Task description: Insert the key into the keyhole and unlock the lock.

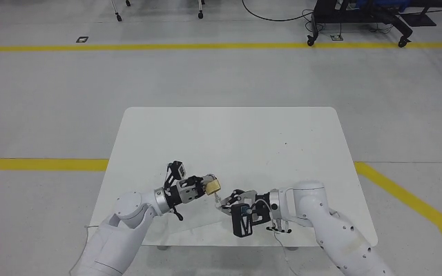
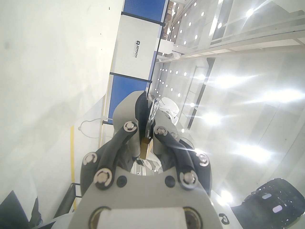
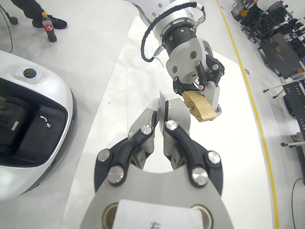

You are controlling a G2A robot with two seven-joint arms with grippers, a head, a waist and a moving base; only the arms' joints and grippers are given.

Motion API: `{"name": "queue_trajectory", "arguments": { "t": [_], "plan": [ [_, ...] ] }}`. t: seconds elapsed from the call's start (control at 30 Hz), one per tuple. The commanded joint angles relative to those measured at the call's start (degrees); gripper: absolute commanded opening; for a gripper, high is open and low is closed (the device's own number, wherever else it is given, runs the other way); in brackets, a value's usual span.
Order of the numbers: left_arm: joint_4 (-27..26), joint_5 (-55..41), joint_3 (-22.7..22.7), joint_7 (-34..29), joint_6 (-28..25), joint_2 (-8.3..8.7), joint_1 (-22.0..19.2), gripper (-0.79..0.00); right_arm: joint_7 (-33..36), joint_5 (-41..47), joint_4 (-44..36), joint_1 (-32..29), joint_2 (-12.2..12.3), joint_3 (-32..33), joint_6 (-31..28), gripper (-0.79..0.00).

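My left gripper is shut on a brass padlock and holds it above the white table, near the front edge. In the left wrist view the padlock is seen edge-on between the fingers, with its silver shackle further out. My right gripper is shut on a thin silver key, also seen edge-on. The padlock hangs with the key's tip in its keyhole and the left gripper clamped over its top.
Both grippers meet over the table's front middle. Bare tabletop stretches behind them. On the floor beside the table stand a drink bottle and a person's legs, well away from the arms.
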Motion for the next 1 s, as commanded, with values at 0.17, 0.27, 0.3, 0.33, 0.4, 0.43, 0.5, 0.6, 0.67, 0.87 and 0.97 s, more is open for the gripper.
{"name": "queue_trajectory", "arguments": {
  "t": [0.17, 0.27, 0.3, 0.33, 0.4, 0.43, 0.5, 0.6, 0.67, 0.87, 0.97],
  "plan": [
    [-0.04, -0.24, 0.17, -0.9, 0.81, 0.1, -0.15, -0.785, 0.71, 0.86, 0.31, 0.23, 0.0, -0.3, 0.0, -0.785],
    [-0.2, -0.11, 0.26, -1.39, 0.71, 0.16, -0.18, -0.785, 1.07, 1.26, 0.55, 0.46, -0.02, -0.49, -0.03, -0.785],
    [-0.23, -0.06, 0.32, -1.59, 0.7, 0.18, -0.17, -0.785, 1.14, 1.45, 0.68, 0.5, -0.02, -0.49, 0.0, -0.785],
    [-0.28, 0.1, 0.37, -1.76, 0.64, 0.21, -0.2, -0.785, 1.22, 1.61, 0.72, 0.55, -0.02, -0.49, 0.04, -0.785],
    [-0.37, 0.59, 0.52, -2.14, 0.43, 0.26, -0.26, -0.785, 1.38, 1.82, 0.75, 0.61, -0.01, -0.51, 0.11, -0.785],
    [-0.37, 0.69, 0.57, -2.23, 0.29, 0.28, -0.25, -0.785, 1.43, 1.97, 0.84, 0.63, 0.0, -0.51, 0.12, -0.785],
    [-0.35, 0.81, 0.71, -2.49, 0.25, 0.3, -0.3, -0.785, 1.53, 2.23, 0.97, 0.68, 0.01, -0.54, 0.14, -0.785],
    [-0.27, 0.98, 0.87, -2.68, 0.12, 0.33, -0.38, -0.785, 1.77, 2.6, 1.23, 0.87, 0.0, -0.6, 0.3, -0.785],
    [-0.16, 0.91, 0.92, -2.65, 0.09, 0.34, -0.42, -0.785, 2.06, 2.89, 1.36, 0.98, -0.02, -0.69, 0.43, -0.785],
    [0.98, -2.55, -0.04, 1.11, 1.48, 0.17, -0.4, -0.785, 0.65, 2.22, -0.05, 0.55, 0.11, -0.26, 2.26, 0.0],
    [1.63, -5.01, -0.32, 1.81, 2.99, 0.03, -0.6, -0.785, -1.86, 0.53, -1.22, -0.45, 0.37, 0.22, 3.53, 0.0]
  ]
}}
